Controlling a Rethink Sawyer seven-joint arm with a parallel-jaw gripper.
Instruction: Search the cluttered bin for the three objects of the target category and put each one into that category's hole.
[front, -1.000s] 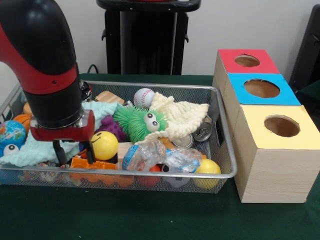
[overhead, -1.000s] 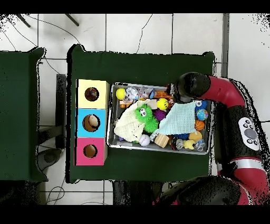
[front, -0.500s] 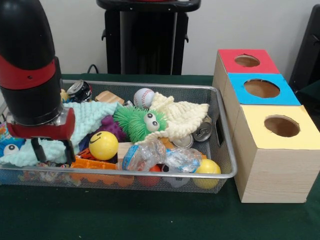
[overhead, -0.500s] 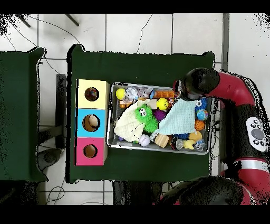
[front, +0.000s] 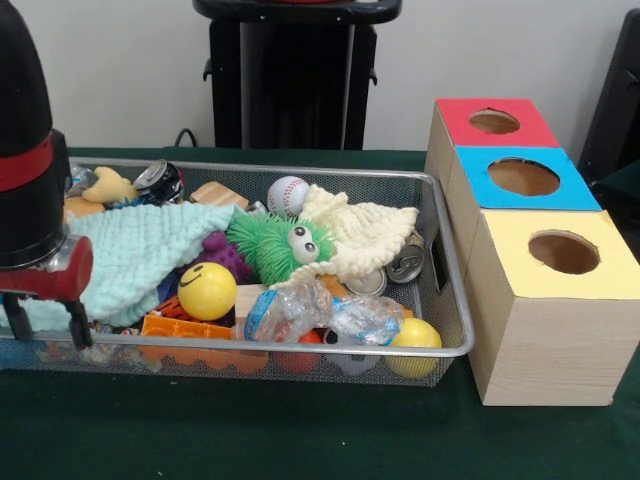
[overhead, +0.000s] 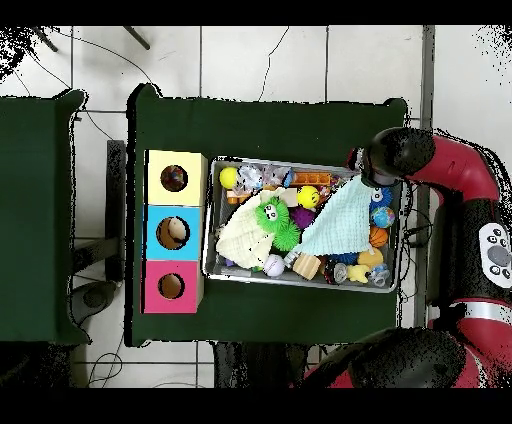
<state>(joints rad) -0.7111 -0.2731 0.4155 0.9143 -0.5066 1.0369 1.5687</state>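
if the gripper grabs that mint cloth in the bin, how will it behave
The mint cloth looks floppy: it drapes over the toys beneath, so it would probably sag and stretch out when lifted. Its knobbly knit should grip well and seems light. It may drag the yellow smiley ball at its edge, which would likely roll.

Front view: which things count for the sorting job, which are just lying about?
Job: mesh bin; red box, blue box and yellow box, each with a hole; gripper, fingers open, at the bin's end.

Lying about: black stand. Bin contents, target category not shown: mint cloth, cream cloth, green fuzzy toy, smiley ball, baseball, can.
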